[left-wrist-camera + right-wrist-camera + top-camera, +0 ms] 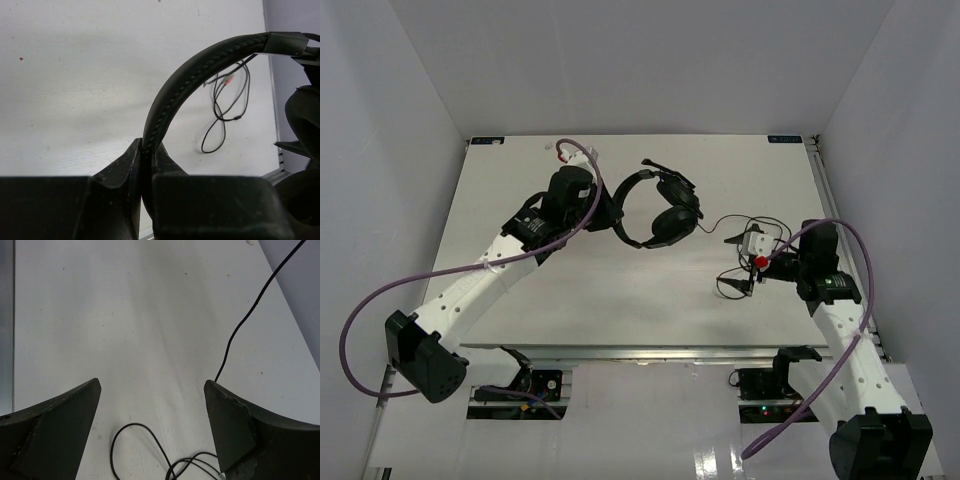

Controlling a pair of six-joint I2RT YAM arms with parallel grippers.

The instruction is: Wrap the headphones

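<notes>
The left gripper (pixel 147 150) is pinched tight on the headband (pixel 200 65) of the headphones (pixel 665 215), which are toward the far middle of the table (pixel 620 310), their cups to the right of that grip. From the cups the thin cord (pixel 720 222) trails rightward into a loose tangle (a few loops, hard to count) lying right under the right gripper (pixel 152 390), whose fingers are spread wide and hold nothing. I'd judge the slack is the right arm's to gather.
</notes>
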